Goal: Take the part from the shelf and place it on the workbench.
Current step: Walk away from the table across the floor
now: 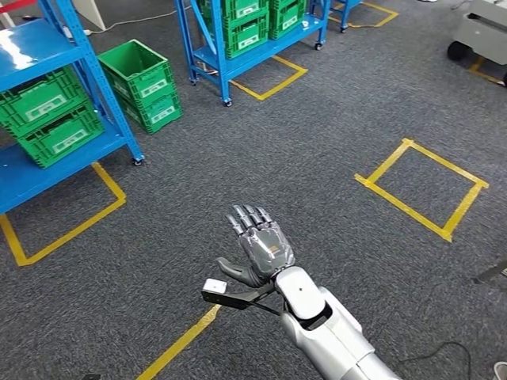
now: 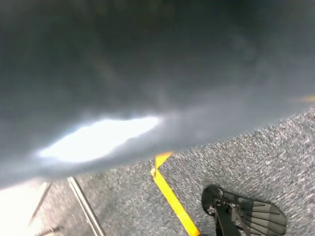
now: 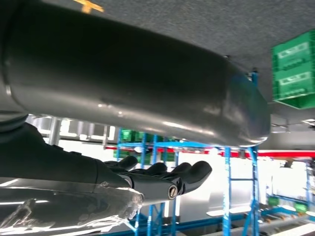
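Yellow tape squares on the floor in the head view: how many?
6 visible. One under the near blue shelf on the left, one by the middle shelf, one on bare carpet at right, and three partly seen: at top, by the grey cart and at the bottom edge. More may lie out of frame.

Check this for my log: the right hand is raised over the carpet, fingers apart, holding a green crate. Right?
Not quite. The right hand is raised over the carpet with fingers apart, but it holds nothing; the head view shows the green crates back by the blue shelves.
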You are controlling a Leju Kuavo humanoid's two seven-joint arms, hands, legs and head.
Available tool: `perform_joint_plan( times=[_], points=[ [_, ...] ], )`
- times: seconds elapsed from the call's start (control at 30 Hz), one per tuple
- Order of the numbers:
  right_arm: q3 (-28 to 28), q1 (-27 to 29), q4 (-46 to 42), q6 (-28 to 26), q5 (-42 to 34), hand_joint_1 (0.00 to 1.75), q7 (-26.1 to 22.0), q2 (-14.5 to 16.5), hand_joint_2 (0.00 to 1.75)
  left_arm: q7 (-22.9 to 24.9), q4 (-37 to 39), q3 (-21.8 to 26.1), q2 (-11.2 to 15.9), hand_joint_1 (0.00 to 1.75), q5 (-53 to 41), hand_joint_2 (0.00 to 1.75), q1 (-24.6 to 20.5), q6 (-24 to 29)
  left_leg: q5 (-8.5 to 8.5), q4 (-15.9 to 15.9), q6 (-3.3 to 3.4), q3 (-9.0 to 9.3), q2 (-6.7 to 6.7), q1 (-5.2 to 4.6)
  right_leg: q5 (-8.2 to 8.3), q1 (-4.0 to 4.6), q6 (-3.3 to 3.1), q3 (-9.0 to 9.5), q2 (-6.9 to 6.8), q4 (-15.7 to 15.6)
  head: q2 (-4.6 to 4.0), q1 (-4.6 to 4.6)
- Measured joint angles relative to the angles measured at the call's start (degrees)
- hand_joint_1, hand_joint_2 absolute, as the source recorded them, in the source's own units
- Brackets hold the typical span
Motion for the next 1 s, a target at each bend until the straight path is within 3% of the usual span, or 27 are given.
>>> perform_joint_plan(
  times=[0.07, 0.13, 0.2, 0.27, 0.33, 0.37, 0.43, 0.5, 0.57, 0.63, 0.7, 0.77, 0.83, 0.87, 0.9, 0.93, 1.0],
  points=[
    [0.02, -0.05, 0.04, -0.03, 0.0, 0.0, -0.03, -0.01, 0.0, 0.0, 0.0, 0.0, 0.05, 0.0, -0.01, 0.0, 0.06, -0.02, 0.18, 0.07, -0.8, -0.49, -1.34, 0.21, 0.17, -0.06, -0.23, 1.25, 1.29, -2.39, 0.0, 0.0],
    [0.04, -0.13, 0.06, -0.08, 0.0, 0.0, -0.05, 0.06, 0.0, 0.0, 0.01, 0.0, 0.14, 0.0, -0.03, 0.0, 0.35, -0.04, 0.35, -0.01, -1.58, -0.83, -2.16, 0.53, 0.27, 0.03, -0.71, 1.52, 0.11, -2.66, 0.0, 0.04],
    [0.05, -0.27, 0.1, -0.12, 0.0, 0.0, -0.08, 0.21, 0.0, 0.0, 0.09, 0.0, 0.22, 0.0, -0.04, 0.0, 0.44, -0.06, -1.03, 2.09, -2.17, -1.88, -0.01, 0.37, 0.42, -0.1, -1.32, 1.82, -1.36, -3.04, 0.0, -0.32],
    [0.06, -0.26, 0.22, -0.15, 0.0, 0.0, -0.11, 0.26, 0.0, 0.0, 0.17, 0.0, 0.31, 0.0, -0.04, 0.0, 0.18, -0.08, -4.35, 8.47, -2.59, -5.01, 3.49, 0.26, 0.33, 0.02, -1.74, 2.0, -3.08, -3.22, 0.0, -0.81],
    [0.07, -0.09, 0.49, -0.19, 0.0, 0.0, -0.11, 0.2, 0.0, 0.0, 0.17, 0.0, 0.28, 0.0, -0.04, 0.0, 0.05, -0.08, -6.55, 14.74, -2.8, -8.16, 4.97, 0.4, 0.13, 0.3, -1.98, 2.03, -4.9, -3.21, 0.0, -0.92],
    [0.07, -0.02, 0.65, -0.24, 0.0, 0.0, -0.11, 0.17, 0.0, 0.0, 0.17, 0.0, 0.21, 0.0, -0.05, 0.0, 0.13, -0.08, -6.22, 15.48, -2.8, -8.51, 5.23, 0.44, 0.04, 0.41, -2.05, 2.06, -5.72, -3.21, 0.0, -0.93],
    [0.07, -0.01, 0.94, -0.39, 0.01, 0.0, -0.12, 0.19, 0.0, 0.0, 0.17, 0.0, 0.19, 0.0, -0.05, 0.0, 0.33, -0.08, -2.9, 10.62, -2.48, -5.81, 5.94, 0.36, -0.17, 0.6, -2.04, 2.29, -7.18, -3.21, 0.0, -0.93],
    [0.07, -0.08, 1.12, -0.71, 0.03, 0.0, -0.13, 0.2, 0.0, 0.0, 0.17, 0.0, 0.27, 0.0, -0.05, 0.0, 0.23, -0.08, -0.28, 3.36, -1.73, -1.86, 8.32, -0.21, -0.5, 0.97, -1.77, 2.6, -8.54, -3.17, 0.0, -0.92],
    [0.08, -0.13, 1.3, -1.04, 0.06, 0.0, -0.13, 0.21, 0.0, 0.0, 0.17, 0.0, 0.36, 0.0, -0.05, 0.0, 0.05, -0.08, 0.02, 0.35, -0.98, -0.4, 9.56, -0.77, -0.82, 1.3, -1.37, 2.81, -9.81, -3.14, 0.0, -0.85],
    [0.14, -0.15, 1.49, -1.16, 0.07, 0.0, -0.14, 0.27, 0.0, 0.0, 0.17, 0.0, 0.38, 0.0, -0.05, 0.0, 0.2, -0.08, 0.19, -0.05, -0.4, -0.37, 8.28, -0.68, -1.14, 1.34, -0.87, 2.91, -10.74, -3.17, 0.0, -0.82],
    [0.23, -0.22, 1.6, -1.25, 0.07, 0.0, -0.15, 0.35, 0.0, 0.0, 0.17, 0.0, 0.38, 0.0, -0.05, 0.0, 0.4, -0.09, 0.48, -0.52, 0.16, -0.1, 7.05, -0.28, -2.46, 1.14, -0.21, 2.27, -8.79, -1.45, -0.01, -0.63],
    [0.27, -0.21, 1.78, -1.33, 0.07, 0.0, -0.15, 0.32, 0.0, 0.0, 0.17, 0.0, 0.34, 0.0, -0.05, 0.0, 0.23, -0.1, 0.62, -0.68, 0.56, -0.04, 5.77, -0.02, -5.71, 0.82, 0.3, -0.8, -5.35, 5.08, -0.01, -0.33],
    [0.29, -0.01, 2.1, -1.34, 0.07, 0.0, -0.15, 0.22, 0.0, 0.0, 0.17, 0.0, 0.29, 0.0, -0.05, 0.0, 0.07, -0.12, 0.65, -0.65, 0.72, -0.13, 4.22, 0.05, -8.25, 0.57, 0.6, -4.68, -4.04, 12.33, 0.0, -0.22],
    [0.3, 0.08, 2.26, -1.35, 0.07, 0.0, -0.16, 0.2, 0.0, 0.0, 0.17, 0.0, 0.26, 0.0, -0.06, 0.0, 0.13, -0.13, 0.65, -0.64, 0.7, -0.12, 3.4, 0.08, -7.94, 0.48, 0.7, -5.48, -3.91, 13.38, 0.0, -0.19],
    [0.3, 0.12, 2.37, -1.37, 0.07, 0.0, -0.18, 0.2, 0.0, 0.0, 0.17, 0.0, 0.24, 0.0, -0.07, 0.0, 0.18, -0.15, 0.64, -0.61, 0.64, -0.05, 2.54, 0.12, -6.48, 0.38, 0.74, -5.13, -3.78, 12.1, 0.0, -0.17],
    [0.31, 0.11, 2.44, -1.39, 0.07, 0.0, -0.22, 0.2, 0.0, 0.0, 0.17, -0.01, 0.22, 0.0, -0.08, 0.0, 0.22, -0.2, 0.62, -0.58, 0.51, 0.04, 1.69, 0.19, -4.26, 0.24, 0.74, -3.77, -3.36, 8.87, 0.0, -0.17],
    [0.31, 0.03, 2.51, -1.46, 0.07, 0.0, -0.34, 0.2, 0.0, 0.0, 0.17, -0.01, 0.22, 0.0, -0.11, 0.0, 0.15, -0.32, 0.52, -0.36, -0.01, -0.03, 0.12, 0.26, -0.7, -0.33, 0.67, -0.12, -0.33, 1.0, 0.0, -0.12]
  ],
)
